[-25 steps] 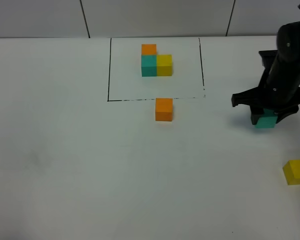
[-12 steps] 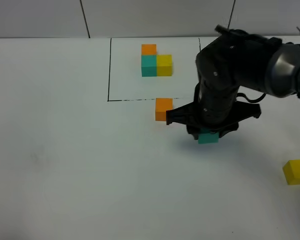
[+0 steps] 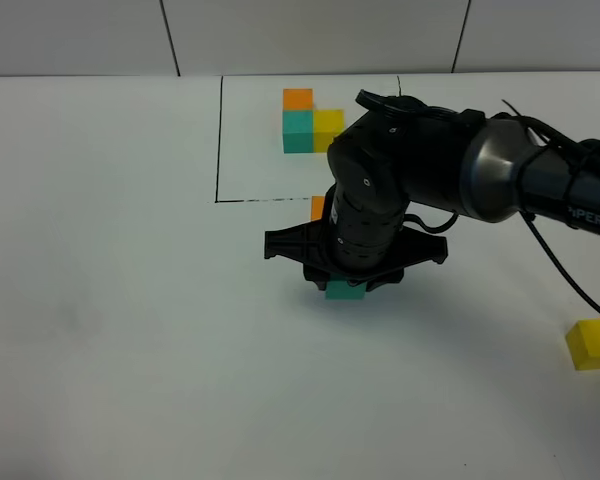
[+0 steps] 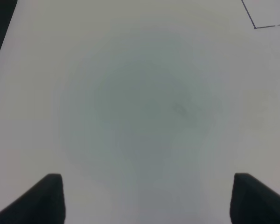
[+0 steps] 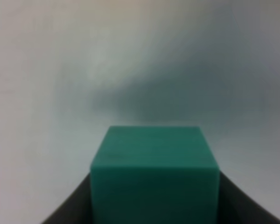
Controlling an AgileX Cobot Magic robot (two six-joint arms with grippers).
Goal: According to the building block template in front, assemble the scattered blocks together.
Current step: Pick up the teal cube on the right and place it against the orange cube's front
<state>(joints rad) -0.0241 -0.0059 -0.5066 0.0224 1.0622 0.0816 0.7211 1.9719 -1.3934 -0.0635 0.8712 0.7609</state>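
The template (image 3: 312, 121) is an L of orange, teal and yellow cubes inside a black-line rectangle at the back. My right gripper (image 3: 346, 288) is shut on the loose teal cube (image 3: 345, 291), which shows in the lower middle of the right wrist view (image 5: 154, 179), and holds it over the table just in front of the rectangle's front line. The loose orange cube (image 3: 318, 207) shows only as a sliver behind the right arm. The loose yellow cube (image 3: 593, 344) lies at the far right. My left gripper (image 4: 144, 196) is open over bare table; the exterior view does not show it.
The right arm (image 3: 450, 170) reaches across the middle from the right, with a cable (image 3: 565, 270) trailing from it. The black-line rectangle (image 3: 218, 140) marks the back area; one of its corners shows in the left wrist view (image 4: 255, 27).
The right arm has carried the teal cube leftward from the right side to the middle, now in front of the orange cube, which it mostly hides. Left gripper unchanged.
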